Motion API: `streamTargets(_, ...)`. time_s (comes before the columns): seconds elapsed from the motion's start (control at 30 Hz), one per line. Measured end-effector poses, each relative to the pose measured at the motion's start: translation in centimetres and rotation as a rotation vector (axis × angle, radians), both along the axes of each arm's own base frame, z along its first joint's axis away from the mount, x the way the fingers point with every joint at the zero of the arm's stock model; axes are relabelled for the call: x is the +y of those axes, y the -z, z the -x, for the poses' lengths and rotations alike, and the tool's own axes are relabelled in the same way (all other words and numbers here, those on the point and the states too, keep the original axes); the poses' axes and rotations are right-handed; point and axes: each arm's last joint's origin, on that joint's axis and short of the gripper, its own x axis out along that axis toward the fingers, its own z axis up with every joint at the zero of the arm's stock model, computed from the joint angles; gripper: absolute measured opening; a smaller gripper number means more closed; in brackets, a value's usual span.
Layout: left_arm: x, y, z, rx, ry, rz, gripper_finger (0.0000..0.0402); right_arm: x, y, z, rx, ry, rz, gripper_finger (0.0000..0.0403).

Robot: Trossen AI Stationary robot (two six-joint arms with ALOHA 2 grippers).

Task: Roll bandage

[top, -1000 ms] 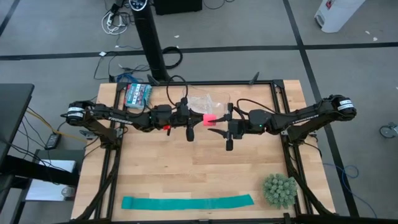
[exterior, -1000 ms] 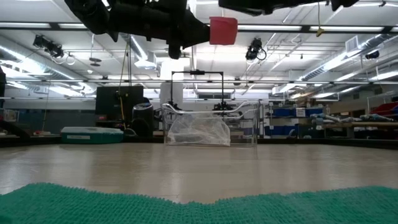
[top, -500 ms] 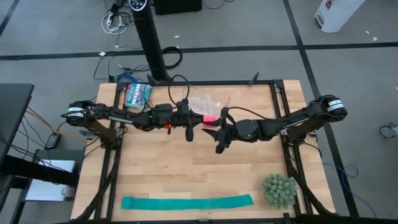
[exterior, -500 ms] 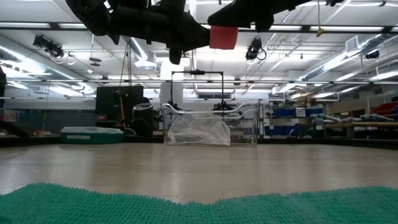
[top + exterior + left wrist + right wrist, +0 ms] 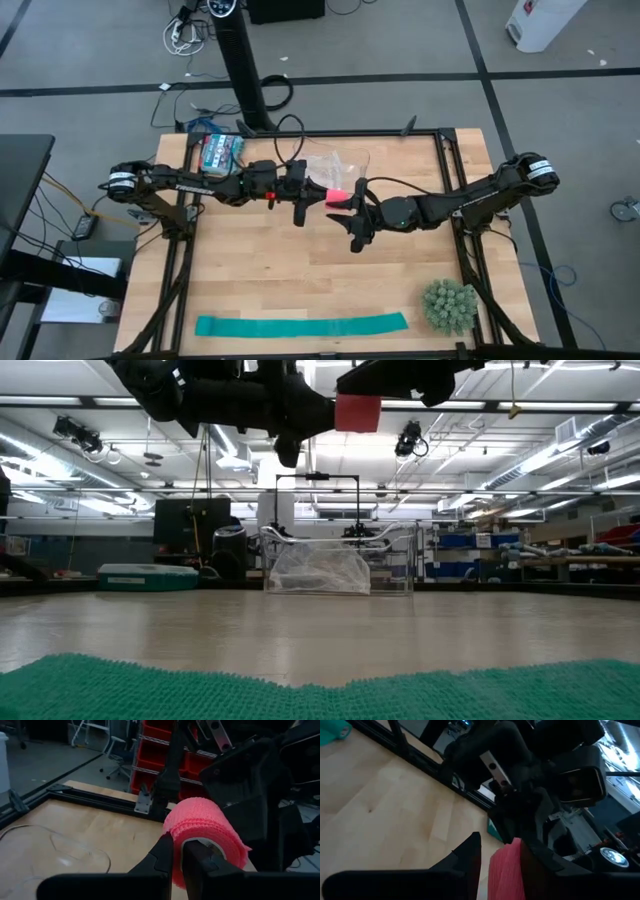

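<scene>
At the high view's centre, the left gripper (image 5: 177,854) is pinching the bandage (image 5: 207,827); the right gripper (image 5: 499,851) is apparently straddling it, fingers spread.

Since a second ago, your right end effector (image 5: 345,200) has shifted slightly beside the pink bandage (image 5: 337,192) held aloft by the left end effector (image 5: 322,190). Its fingers (image 5: 470,851) now flank the roll. Your right arm has stretched toward the desk's middle; the left arm has barely moved.
</scene>
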Motion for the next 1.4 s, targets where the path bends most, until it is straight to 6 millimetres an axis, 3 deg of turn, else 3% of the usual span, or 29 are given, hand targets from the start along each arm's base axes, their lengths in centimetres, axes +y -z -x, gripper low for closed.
streamTargets(0.67,-0.1,-0.1,0.0,-0.001,0.038,0.021,0.0031,0.8,0.2,0.1,0.006,-0.066,-0.032,0.0113)
streamTargets(1.03,0.2,-0.3,0.0,-0.016,0.016,0.016,0.0031,0.3,0.5,0.2,0.027,0.027,-0.027,0.0113)
streamTargets(1.13,0.3,-0.3,0.0,-0.016,0.018,0.016,0.0031,0.8,0.5,0.2,0.022,-0.041,-0.049,0.0113)
streamTargets(1.27,0.2,-1.4,0.1,-0.091,0.044,0.014,0.0031,0.2,1.3,0.4,0.081,0.078,-0.02,0.0113)
streamTargets(1.4,0.2,-1.5,0.1,-0.107,0.067,0.01,0.0031,0.5,0.9,0.3,0.049,0.044,-0.045,0.0113)
